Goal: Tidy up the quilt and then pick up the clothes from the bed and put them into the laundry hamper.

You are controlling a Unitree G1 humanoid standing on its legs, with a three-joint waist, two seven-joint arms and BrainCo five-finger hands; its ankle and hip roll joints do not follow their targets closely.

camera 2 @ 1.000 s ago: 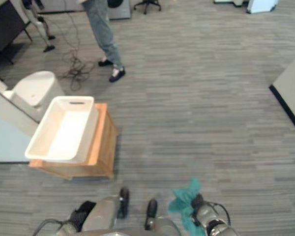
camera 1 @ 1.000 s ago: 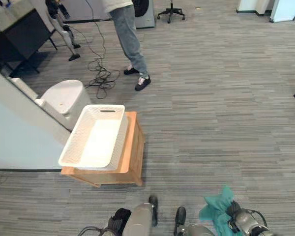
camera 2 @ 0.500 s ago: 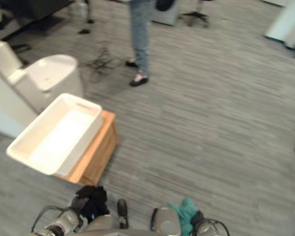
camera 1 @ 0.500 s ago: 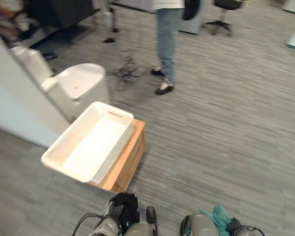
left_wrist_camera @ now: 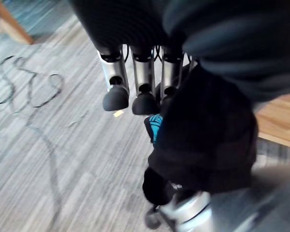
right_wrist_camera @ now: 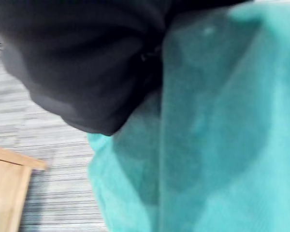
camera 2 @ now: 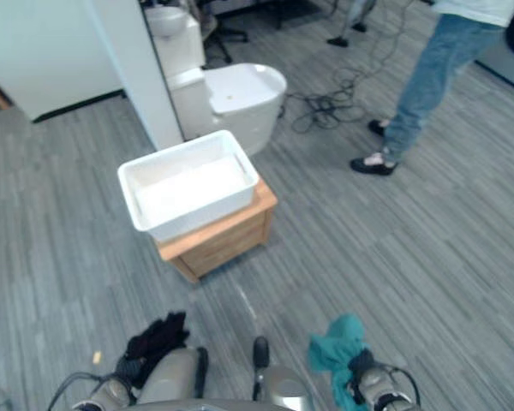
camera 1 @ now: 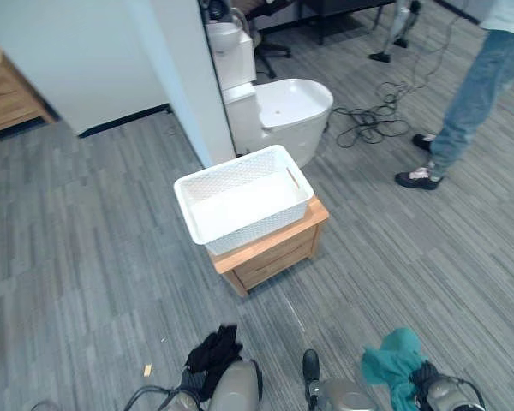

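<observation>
Camera swung since the earlier frames; hamper now sits further ahead. Left hand point(left_wrist_camera: 135, 77) has its fingers curled round black clothes point(camera 1: 212, 351). Right hand point(camera 2: 370, 382) clutches teal clothes point(camera 2: 338, 341). White laundry hamper point(camera 1: 244, 199), empty, sits on a wooden stand point(camera 1: 274, 252) on the floor, beside a toilet point(camera 1: 278, 107). Person's legs point(camera 1: 471, 94) at far right.

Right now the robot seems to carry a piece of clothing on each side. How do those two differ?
The black garment is dark and hangs bunched at the left hand; the teal garment is bright blue-green and drapes at the right hand. The black one looks smaller and more crumpled, the teal one broader. Both are soft cloth held low, not yet in the white hamper.
</observation>
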